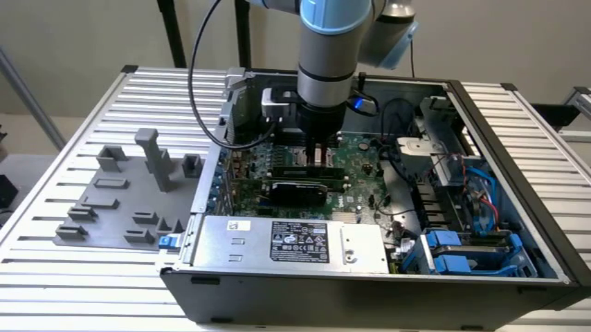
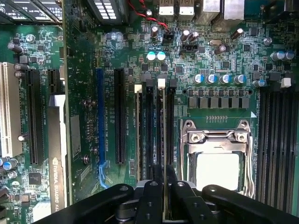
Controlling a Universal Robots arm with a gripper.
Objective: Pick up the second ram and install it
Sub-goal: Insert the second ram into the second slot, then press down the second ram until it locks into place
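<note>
My gripper point(image 1: 319, 158) reaches down into the open computer case, over the memory slots point(image 2: 149, 130) beside the silver CPU socket point(image 2: 217, 163). In the wrist view its two black fingers point(image 2: 156, 186) stand close together. They are shut on the thin top edge of the second ram point(image 2: 162, 130), which runs in line with a slot that has a white latch point(image 2: 161, 83). In the exterior view a green stick with dark chips point(image 1: 293, 171) stands on edge on the motherboard point(image 1: 360, 162), right below the fingers. I cannot tell how deep it sits in the slot.
A black graphics card point(image 1: 297, 191) lies just in front of the slots. The grey power supply point(image 1: 286, 242) is nearer the case front, and blue drive cages point(image 1: 461, 256) sit at the exterior view's right. A grey parts fixture point(image 1: 129, 194) rests on the slatted table at the left.
</note>
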